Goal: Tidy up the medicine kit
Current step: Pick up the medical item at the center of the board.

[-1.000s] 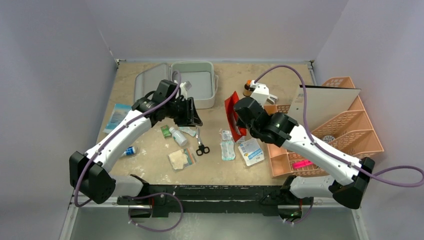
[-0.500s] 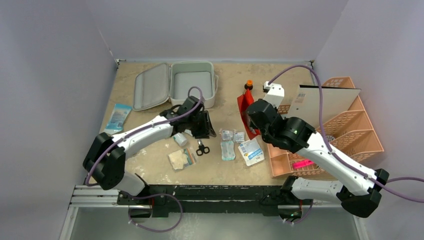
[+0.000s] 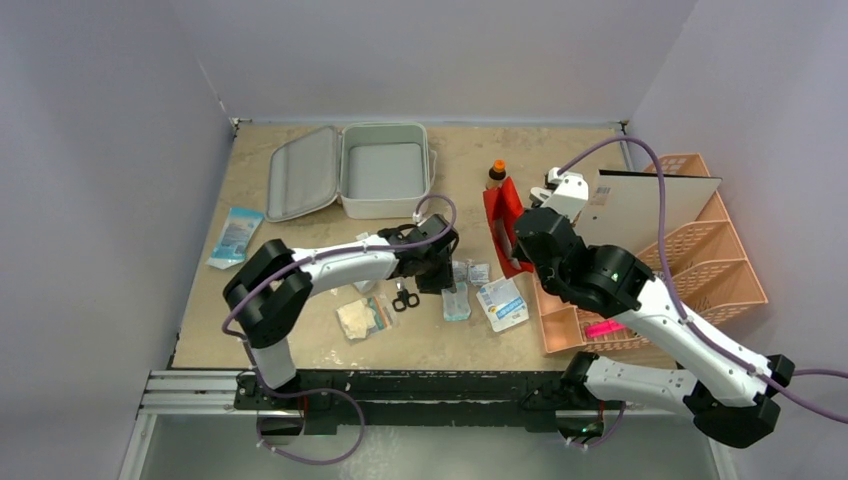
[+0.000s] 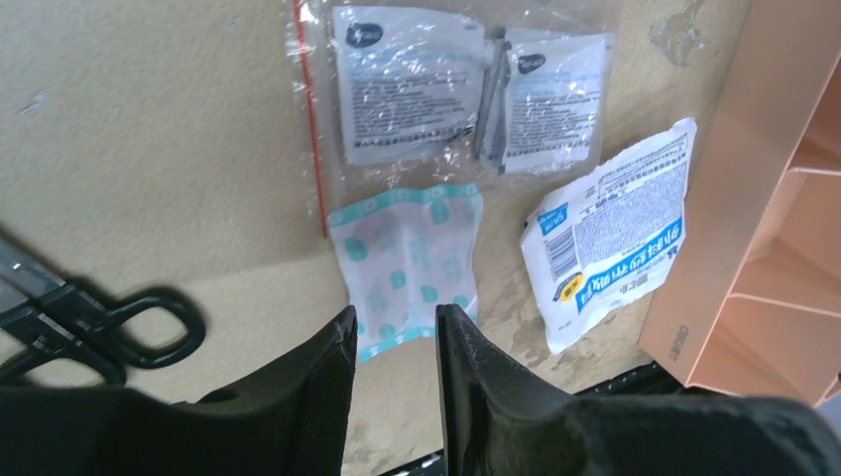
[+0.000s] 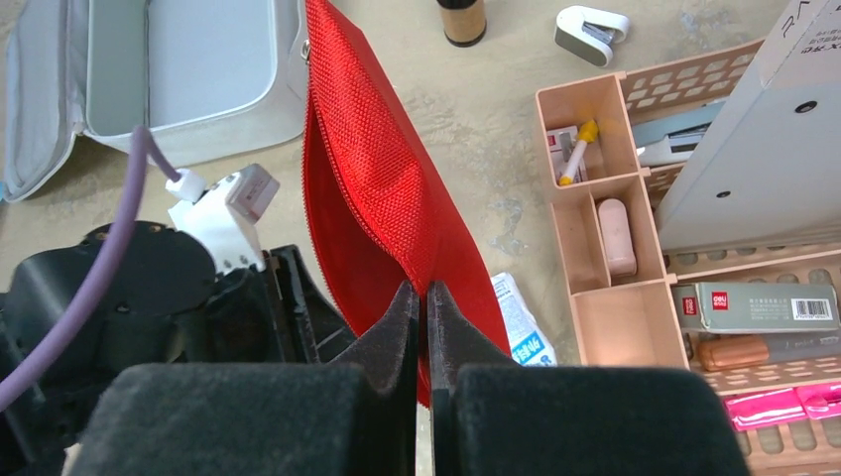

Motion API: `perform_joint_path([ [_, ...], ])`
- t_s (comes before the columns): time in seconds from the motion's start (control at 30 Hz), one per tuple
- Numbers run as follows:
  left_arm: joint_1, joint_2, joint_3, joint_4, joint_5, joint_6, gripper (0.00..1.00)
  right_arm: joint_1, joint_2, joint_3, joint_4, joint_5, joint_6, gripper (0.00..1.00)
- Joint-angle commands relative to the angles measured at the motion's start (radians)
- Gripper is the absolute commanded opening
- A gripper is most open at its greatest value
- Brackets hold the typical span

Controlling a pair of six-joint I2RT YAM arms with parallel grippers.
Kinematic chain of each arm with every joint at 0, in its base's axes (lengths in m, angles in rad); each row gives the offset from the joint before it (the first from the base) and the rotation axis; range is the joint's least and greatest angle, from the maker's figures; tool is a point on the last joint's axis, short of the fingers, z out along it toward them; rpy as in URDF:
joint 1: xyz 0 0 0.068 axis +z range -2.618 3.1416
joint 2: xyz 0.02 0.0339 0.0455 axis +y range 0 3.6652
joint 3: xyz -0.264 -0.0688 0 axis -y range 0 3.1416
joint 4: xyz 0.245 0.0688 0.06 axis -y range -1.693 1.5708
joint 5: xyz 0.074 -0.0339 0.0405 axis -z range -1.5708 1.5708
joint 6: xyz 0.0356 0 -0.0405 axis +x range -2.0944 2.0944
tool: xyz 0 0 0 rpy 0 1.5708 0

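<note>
My left gripper (image 4: 392, 327) hangs with its jaws partly apart and nothing between them, directly above the teal dotted packet (image 4: 407, 260) lying flat on the table (image 4: 149, 149). The right gripper (image 5: 423, 297) is pinched closed on the edge of the red pouch (image 5: 382, 178), holding it up on end. The medicine kit (image 3: 385, 178) sits open at the far side of the table, lid laid back to its left, well apart from both grippers.

My worries from here: the packet is thin and flat, so I judge the fingers could scrape the tabletop and skid off it. They could also snag the clear zip bag (image 4: 446, 94) just beside it and drag both along. The scissors (image 4: 99, 322) lie near the left finger and could get nudged. The pouch is held only by a thin edge, so it may slip or swing. In the right wrist view the left arm is just beside it, so a careless move could knock one into the other.
</note>
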Motion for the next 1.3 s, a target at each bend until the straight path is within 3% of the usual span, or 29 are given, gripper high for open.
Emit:
perform_joint_path([
  [0.0,-0.012,0.051,0.071,-0.02,-0.058,-0.022,0.33,0.002,-0.032,-0.018,0.023,0.019,-0.007,0.0],
  [0.7,-0.043,0.186,0.183,-0.164,-0.098,-0.002,0.31,0.002,-0.07,-0.058,0.054,0.034,-0.01,0.0],
  [0.97,-0.051,0.204,0.176,-0.163,-0.087,0.007,0.2,0.002,-0.06,-0.062,0.067,0.019,-0.007,0.0],
  [1.2,-0.052,0.16,0.14,-0.144,-0.078,0.002,0.0,0.002,-0.07,-0.069,0.073,0.009,0.004,0.0],
  [1.27,-0.052,0.13,0.135,-0.147,-0.079,0.005,0.0,0.002,-0.074,-0.071,0.079,0.009,0.008,0.0],
])
